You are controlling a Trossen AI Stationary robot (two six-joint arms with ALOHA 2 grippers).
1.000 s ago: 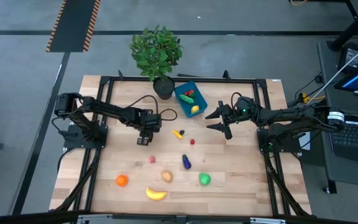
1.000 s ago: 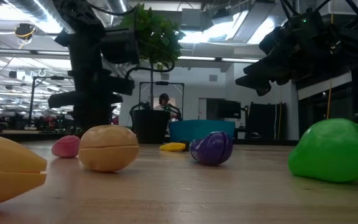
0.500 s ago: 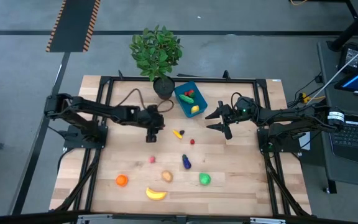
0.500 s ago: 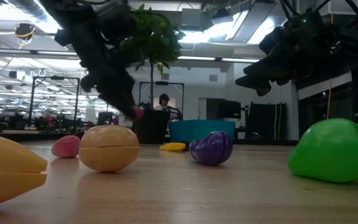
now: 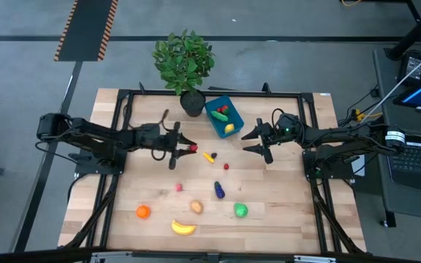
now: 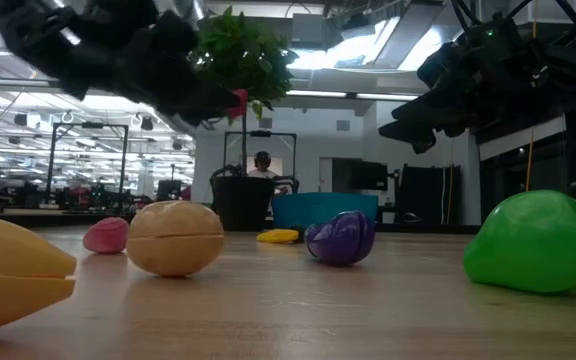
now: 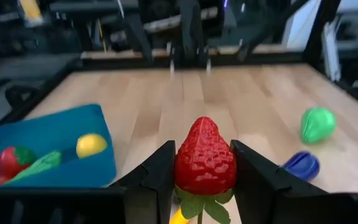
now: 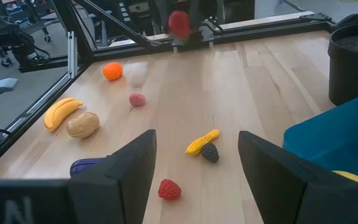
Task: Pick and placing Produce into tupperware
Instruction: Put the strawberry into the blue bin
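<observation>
While your left pincer (image 7: 204,180) is clamped on the strawberry (image 7: 205,157), the tupperware (image 5: 222,117) lies just right and farther; right pincer (image 5: 262,139) waits apart.

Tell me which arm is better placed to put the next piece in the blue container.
Left: its gripper already grips the strawberry beside the blue container; the right gripper hangs open, empty.

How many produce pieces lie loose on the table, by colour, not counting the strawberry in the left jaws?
Yellow: 2, banana, yellow piece
Orange: 1, orange
Tan: 1, potato
Pink: 1, pink piece
Purple: 1, eggplant
Green: 1, green fruit
Red: 1, raspberry
Black: 1, blackberry
Total: 9
</observation>
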